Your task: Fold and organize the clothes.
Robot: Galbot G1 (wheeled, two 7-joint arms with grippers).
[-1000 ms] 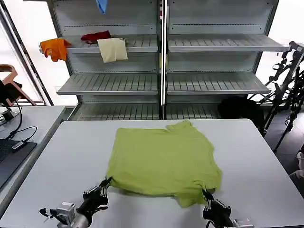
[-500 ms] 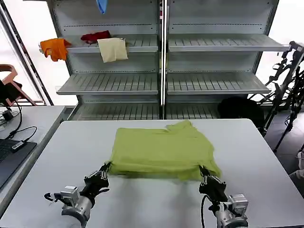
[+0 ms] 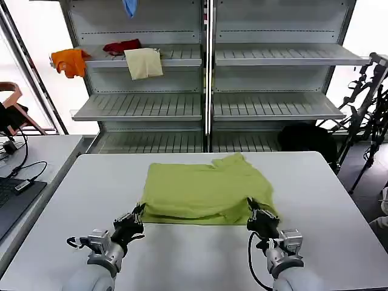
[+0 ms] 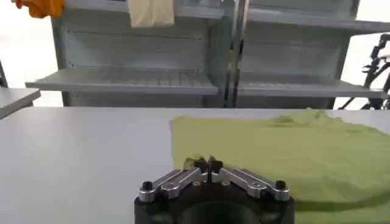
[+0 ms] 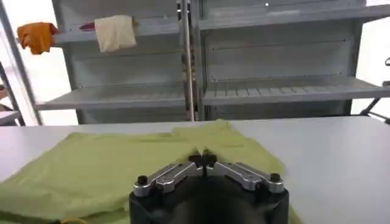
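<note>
The lime-green T-shirt (image 3: pixel 206 189) lies on the grey table (image 3: pixel 66 200), its near hem lifted and carried back over the body. My left gripper (image 3: pixel 138 211) is shut on the near-left hem corner, and in the left wrist view the left gripper (image 4: pixel 208 162) pinches the T-shirt (image 4: pixel 286 152). My right gripper (image 3: pixel 250 207) is shut on the near-right corner; the right wrist view has the right gripper (image 5: pixel 202 156) closed on the T-shirt (image 5: pixel 116 164). The printed side is hidden.
Metal shelves (image 3: pixel 206 106) stand behind the table, holding an orange garment (image 3: pixel 70 61), a red one (image 3: pixel 122 46) and a cream one (image 3: pixel 143 62); a blue cloth (image 3: pixel 129 6) hangs above. A side desk with cables (image 3: pixel 18 182) is at left. Tripods (image 3: pixel 367 97) stand at right.
Both grippers have moved away from the table's near edge toward the shelves, carrying the shirt's near hem over its body, so the shirt now looks shorter front to back.
</note>
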